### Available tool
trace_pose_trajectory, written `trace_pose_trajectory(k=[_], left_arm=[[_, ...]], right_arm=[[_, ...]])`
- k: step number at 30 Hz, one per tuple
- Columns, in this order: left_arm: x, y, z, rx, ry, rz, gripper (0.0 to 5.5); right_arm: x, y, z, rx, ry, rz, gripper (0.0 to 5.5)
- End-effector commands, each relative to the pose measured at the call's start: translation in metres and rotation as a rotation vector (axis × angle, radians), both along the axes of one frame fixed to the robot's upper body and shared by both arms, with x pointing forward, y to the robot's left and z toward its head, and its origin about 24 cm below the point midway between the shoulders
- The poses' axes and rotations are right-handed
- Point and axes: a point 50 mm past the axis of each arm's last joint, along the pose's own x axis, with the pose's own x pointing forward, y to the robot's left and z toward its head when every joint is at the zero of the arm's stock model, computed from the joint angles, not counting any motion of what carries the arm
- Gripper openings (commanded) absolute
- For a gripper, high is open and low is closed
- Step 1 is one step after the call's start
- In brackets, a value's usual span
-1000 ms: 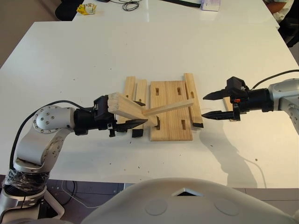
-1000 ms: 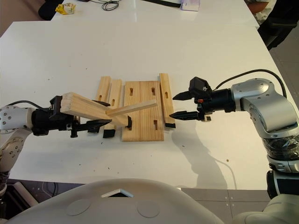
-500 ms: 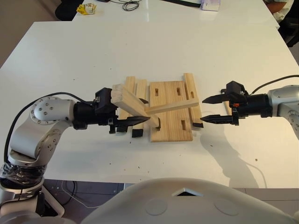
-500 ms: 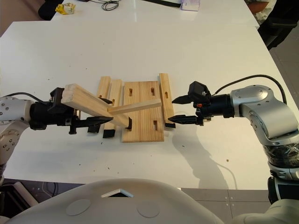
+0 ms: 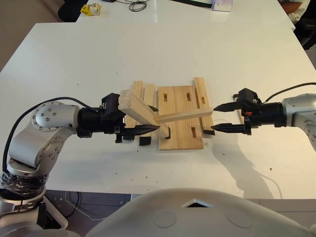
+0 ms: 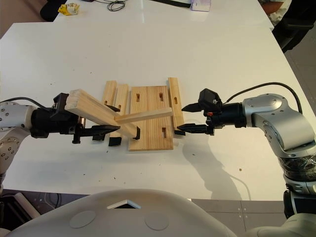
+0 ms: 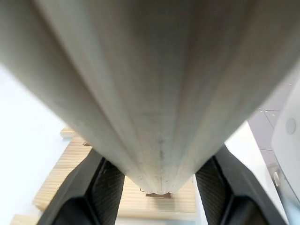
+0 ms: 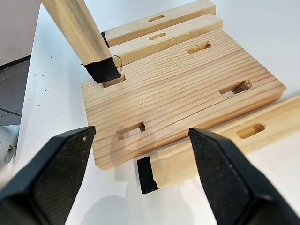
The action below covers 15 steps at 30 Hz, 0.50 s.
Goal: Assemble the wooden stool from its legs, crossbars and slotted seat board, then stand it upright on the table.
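The slotted seat board (image 5: 181, 129) lies flat in the middle of the table. My left gripper (image 5: 154, 117) is shut on a wooden leg (image 5: 137, 108) that is tilted, with its black-taped end (image 8: 101, 69) above a slot at the board's left side. A crossbar (image 5: 185, 116) sticks out of that leg and slants over the board to the right. My right gripper (image 5: 213, 119) stands open just off the board's right edge, and the crossbar's free end is near its upper fingertip. In the left wrist view the leg (image 7: 150, 93) sits between both fingers (image 7: 93, 187).
Two loose legs (image 5: 142, 93) lie side by side left of the board. Another leg (image 5: 200, 94) with a black-taped end lies along the board's right edge. White tabletop spreads all around. Cables and small items sit at the far edge (image 5: 138, 5).
My left arm has pushed right and raised the leg steeper. The crossbar's free end has swung right and lower, up to the right gripper. The right gripper has dropped slightly and stays open.
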Motion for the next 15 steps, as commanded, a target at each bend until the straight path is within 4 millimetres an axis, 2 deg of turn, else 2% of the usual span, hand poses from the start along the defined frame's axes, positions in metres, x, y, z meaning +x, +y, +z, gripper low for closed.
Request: trace_pose_trajectory(k=[1,15], left_arm=[[0.0043,0.0046,0.0018,0.023,-0.016,0.042,2.06],[-0.0011,0.002,-0.0028,0.026,0.014,0.031,2.06]], right_arm=[[-0.0029,0.0011,0.001,0.011,-0.002,-0.003,3.67],[-0.0077,0.0031,-0.0015,0.025,0.007,-0.021,3.67]])
